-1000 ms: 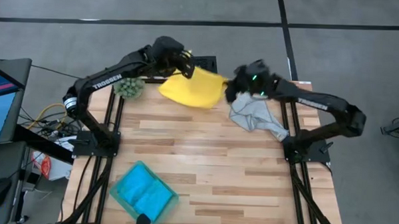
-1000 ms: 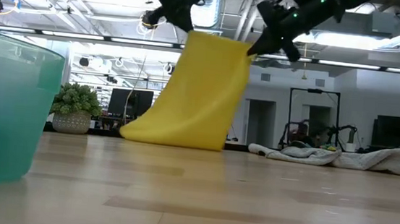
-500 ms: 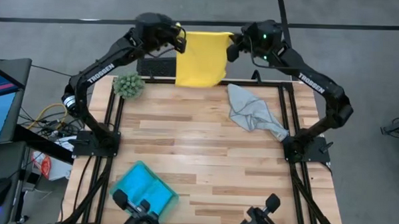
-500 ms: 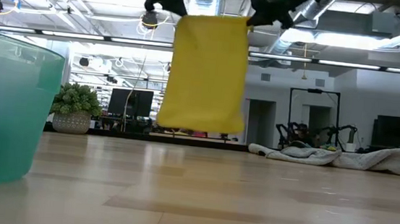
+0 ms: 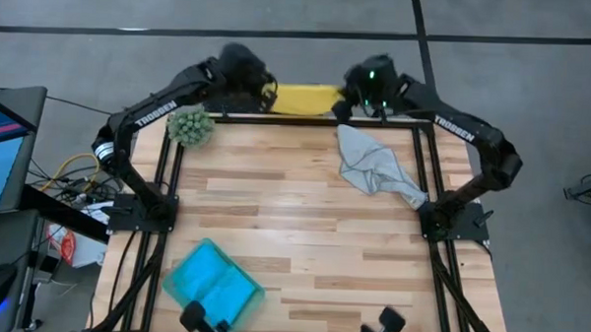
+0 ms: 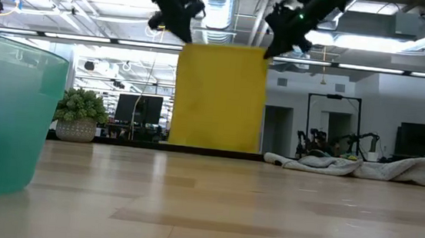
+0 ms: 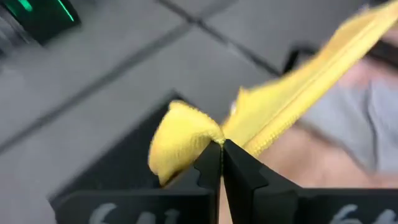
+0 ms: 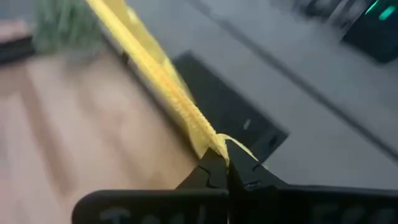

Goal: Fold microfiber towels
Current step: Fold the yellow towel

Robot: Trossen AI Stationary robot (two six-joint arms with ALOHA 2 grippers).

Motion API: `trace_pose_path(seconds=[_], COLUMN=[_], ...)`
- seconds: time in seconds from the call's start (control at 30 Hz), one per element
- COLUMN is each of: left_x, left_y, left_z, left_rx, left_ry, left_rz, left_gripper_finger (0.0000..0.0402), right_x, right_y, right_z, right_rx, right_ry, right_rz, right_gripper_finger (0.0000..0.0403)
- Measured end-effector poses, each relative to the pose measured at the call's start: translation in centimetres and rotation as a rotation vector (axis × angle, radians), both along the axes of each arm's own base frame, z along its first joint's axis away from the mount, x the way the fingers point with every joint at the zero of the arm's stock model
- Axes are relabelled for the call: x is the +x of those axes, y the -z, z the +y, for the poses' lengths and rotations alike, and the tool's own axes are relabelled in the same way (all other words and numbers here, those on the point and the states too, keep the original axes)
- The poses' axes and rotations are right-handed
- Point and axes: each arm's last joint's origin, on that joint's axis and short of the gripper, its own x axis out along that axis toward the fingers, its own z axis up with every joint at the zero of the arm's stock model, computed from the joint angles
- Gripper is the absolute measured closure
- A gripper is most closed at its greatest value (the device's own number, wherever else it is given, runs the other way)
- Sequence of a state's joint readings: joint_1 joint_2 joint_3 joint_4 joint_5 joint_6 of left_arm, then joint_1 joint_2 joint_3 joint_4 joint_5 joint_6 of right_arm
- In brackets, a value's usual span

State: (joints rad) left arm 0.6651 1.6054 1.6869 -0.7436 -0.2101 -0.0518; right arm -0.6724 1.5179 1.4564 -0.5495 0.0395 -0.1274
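Observation:
A yellow microfiber towel [image 6: 218,96] hangs spread flat between my two grippers over the table's far edge; from above it shows as a narrow strip [image 5: 303,98]. My left gripper [image 5: 266,94] is shut on its upper left corner and my right gripper [image 5: 339,103] on its upper right corner. Its lower edge [image 6: 214,145] hangs close to the table top; whether it touches, I cannot tell. A light grey towel [image 5: 374,169] lies crumpled on the table at the far right. My left gripper pinches the yellow towel's upper left corner [image 7: 208,134] between its two shut fingers, slanting down toward the far edge. A small tuft of cloth bulges past the fingertips. The towel hangs below the hold, its top edge drawn straight toward the other gripper. My right gripper pinches the upper right corner [image 8: 214,146] between its two shut fingers, slanting down from the right. The top edge runs taut from the fingertips toward my left gripper, and the cloth hangs straight below.
A fuzzy green plant ball [image 5: 190,128] sits at the far left corner. A teal bin [image 5: 212,286] with a bright blue towel in it stands at the near left and looms large in the low view [image 6: 5,108]. The wooden table's middle [image 5: 303,225] is bare.
Both grippers have swung the yellow towel up toward the far edge, then lowered it a little. Its lower end, which lay slanted on the table toward the left, has lifted off; the towel now hangs straight and flat between the grippers.

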Motion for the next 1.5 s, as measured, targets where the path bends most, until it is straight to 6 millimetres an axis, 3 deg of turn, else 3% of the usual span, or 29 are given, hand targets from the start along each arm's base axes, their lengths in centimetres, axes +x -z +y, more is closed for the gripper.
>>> trace_pose_path(seconds=[0.17, 0.57, 0.7, 1.03, 1.13, 1.23, 1.37, 1.5], left_x=[1.2, 4.2, 4.4, 3.9, 3.6, 3.7, 3.9, 4.1], left_y=[4.5, 11.7, 12.8, 14.3, 14.1, 14.0, 14.1, 14.1], left_z=[-3.3, -15.9, -19.1, -24.1, -25.3, -25.5, -24.6, -22.5], left_rx=[-0.234, -0.478, -0.528, -0.668, -0.671, -0.631, -0.612, -0.524], left_ry=[0.097, 0.289, 0.277, 0.204, 0.147, 0.102, 0.095, 0.060], left_rz=[0.119, 0.326, 0.326, 0.308, 0.268, 0.230, 0.217, 0.212], left_gripper_finger=[0.0401, 0.0401, 0.0401, 0.0401, 0.0401, 0.0401, 0.0401, 0.0401], right_x=[-0.5, -1.6, -1.6, -2.0, -2.3, -2.4, -1.8, -1.2], right_y=[4.1, 11.4, 12.4, 12.7, 12.7, 12.8, 13.3, 13.9], right_z=[4.5, 16.9, 20.1, 26.4, 27.3, 27.0, 24.9, 22.4], right_rx=[0.146, 0.460, 0.569, 0.728, 0.711, 0.647, 0.580, 0.521], right_ry=[-0.058, -0.109, -0.104, -0.077, -0.080, -0.096, -0.092, -0.086], right_rz=[0.057, 0.047, 0.050, 0.026, 0.023, 0.051, 0.088, 0.130], right_gripper_finger=[0.0403, 0.0402, 0.0402, 0.0402, 0.0401, 0.0401, 0.0398, 0.0397])
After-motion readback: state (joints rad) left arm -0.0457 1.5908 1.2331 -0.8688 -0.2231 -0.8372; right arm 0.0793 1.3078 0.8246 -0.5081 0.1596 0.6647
